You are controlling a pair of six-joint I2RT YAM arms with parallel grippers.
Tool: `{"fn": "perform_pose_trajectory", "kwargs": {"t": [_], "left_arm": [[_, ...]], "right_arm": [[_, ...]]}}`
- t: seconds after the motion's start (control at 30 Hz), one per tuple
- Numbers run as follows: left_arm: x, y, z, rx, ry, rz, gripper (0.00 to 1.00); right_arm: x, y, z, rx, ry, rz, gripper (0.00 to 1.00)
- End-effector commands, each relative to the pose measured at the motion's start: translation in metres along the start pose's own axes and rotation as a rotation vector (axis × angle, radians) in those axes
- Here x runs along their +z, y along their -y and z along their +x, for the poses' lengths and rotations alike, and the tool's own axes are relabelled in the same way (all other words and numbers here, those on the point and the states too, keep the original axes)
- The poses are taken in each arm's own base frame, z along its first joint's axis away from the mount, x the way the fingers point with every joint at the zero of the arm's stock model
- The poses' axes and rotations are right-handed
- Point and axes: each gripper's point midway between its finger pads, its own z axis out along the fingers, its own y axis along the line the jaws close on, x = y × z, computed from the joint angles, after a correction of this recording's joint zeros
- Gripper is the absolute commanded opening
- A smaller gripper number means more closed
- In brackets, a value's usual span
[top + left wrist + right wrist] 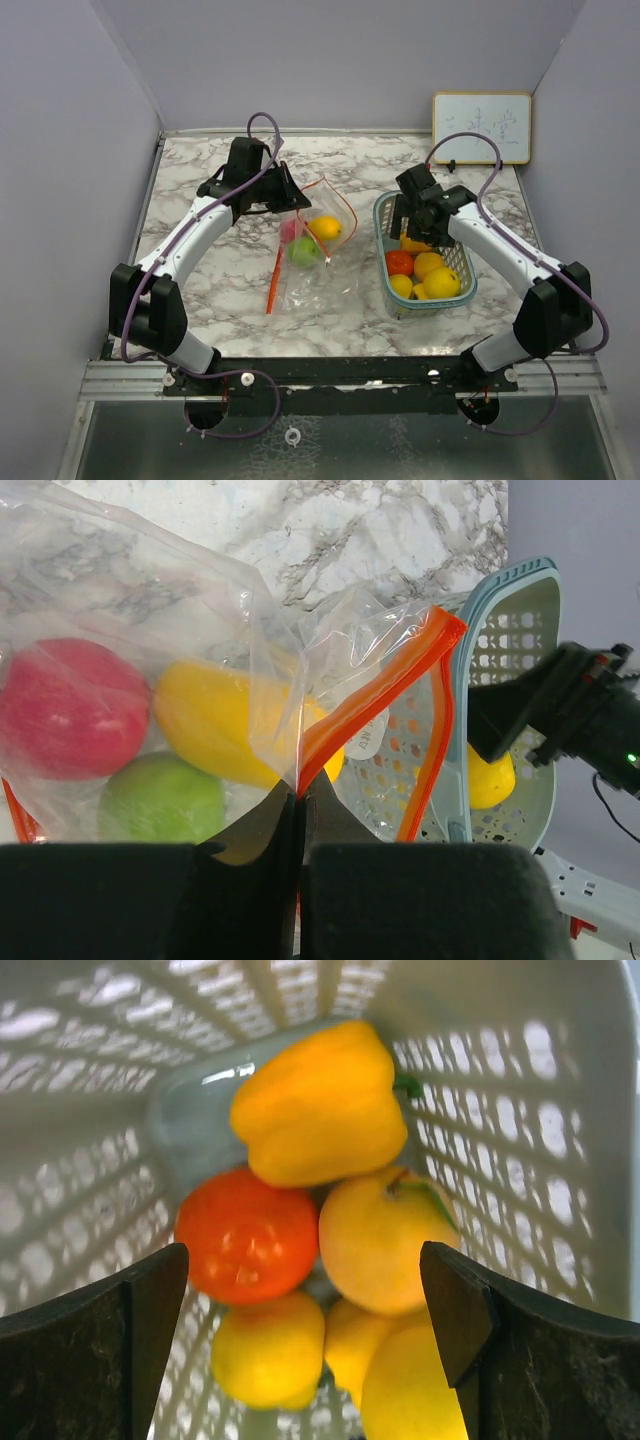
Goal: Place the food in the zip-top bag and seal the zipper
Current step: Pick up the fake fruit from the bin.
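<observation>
A: Checking the left pincer (300, 792) first. Clamping on the orange zipper (385, 675) of the zip-top bag (150, 590)?

B: Clamping tight, yes, right on the strip, and lifting that side of the mouth off the counter (220, 290). Counting three pieces of the food inside already: a red-pink fruit (70, 710), a yellow one (215, 720) and a green one (160, 800), all resting in the bag on the marble.

A: And looking at the right pincer (303, 1305)?

B: Hanging released, jaws spread wide and gripping nothing, just above the rest of the food in the pale green basket (90, 1110). Seeing a yellow pepper (320, 1100), a red-orange tomato (245, 1235), a pale orange fruit (385, 1245), and lemons (265, 1355) underneath.

A: Guessing at the handling?

B: Expecting light, rigid, hollow toys. Noting glossy skins, so probably slipping or rolling away under a glancing squeeze. Favouring a grip across the widest part of a round piece, fingers dropping into the gaps on either side. Leaning toward the yellow pepper, as lying nearest the middle of the spread jaws. Avoiding the pepper's uneven lobes.

A: Worrying about the bag?

B: Treating it as limp and slick, likely sagging shut once let go. Gripping at the stiffer zipper strip, never at the thin film.
</observation>
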Motion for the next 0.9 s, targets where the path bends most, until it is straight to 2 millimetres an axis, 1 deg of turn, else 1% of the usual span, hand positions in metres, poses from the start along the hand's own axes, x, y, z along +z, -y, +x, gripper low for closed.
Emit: {"fn": "perform_pose_trajectory", "kwargs": {"t": [0.0, 0.1, 0.2, 0.37, 0.5, 0.57, 0.6, 0.67, 0.73, 0.8, 0.83, 0.87], "left_arm": [[-0.008, 0.015, -0.003, 0.046, 0.011, 0.054, 0.00], [-0.007, 0.013, -0.003, 0.045, 0.007, 0.046, 0.00], [-0.006, 0.012, -0.002, 0.043, 0.001, 0.039, 0.00], [-0.005, 0.008, -0.001, 0.044, -0.002, 0.023, 0.00], [-0.001, 0.003, 0.001, 0.034, -0.015, 0.008, 0.00], [0.001, 0.001, 0.001, 0.027, -0.020, 0.002, 0.00], [0.002, 0.001, 0.001, 0.025, -0.024, 0.001, 0.00], [0.004, 0.001, -0.001, 0.026, -0.026, -0.002, 0.00], [0.007, 0.001, -0.003, 0.027, -0.028, -0.003, 0.00], [0.008, 0.001, -0.005, 0.029, -0.028, -0.006, 0.00], [0.009, 0.000, -0.005, 0.031, -0.030, -0.007, 0.00], [0.010, -0.001, -0.004, 0.030, -0.033, -0.008, 0.00]], "right_arm": [[0.038, -0.009, -0.022, -0.023, 0.090, 0.032, 1.00], [0.057, -0.013, -0.028, -0.064, 0.123, 0.043, 1.00], [0.071, -0.016, -0.030, -0.100, 0.137, 0.054, 1.00], [0.088, 0.005, -0.029, -0.134, 0.186, 0.170, 1.00], [0.106, 0.014, -0.015, -0.155, 0.157, 0.227, 1.00], [0.115, 0.016, -0.005, -0.163, 0.124, 0.240, 1.00], [0.118, 0.015, -0.002, -0.162, 0.115, 0.237, 0.98], [0.117, 0.013, 0.000, -0.154, 0.110, 0.217, 0.93], [0.109, 0.010, -0.006, -0.144, 0.130, 0.193, 0.80], [0.095, 0.007, -0.018, -0.139, 0.160, 0.165, 0.67], [0.087, 0.006, -0.023, -0.142, 0.172, 0.149, 0.63], [0.075, 0.004, -0.032, -0.136, 0.194, 0.126, 0.60]]}}
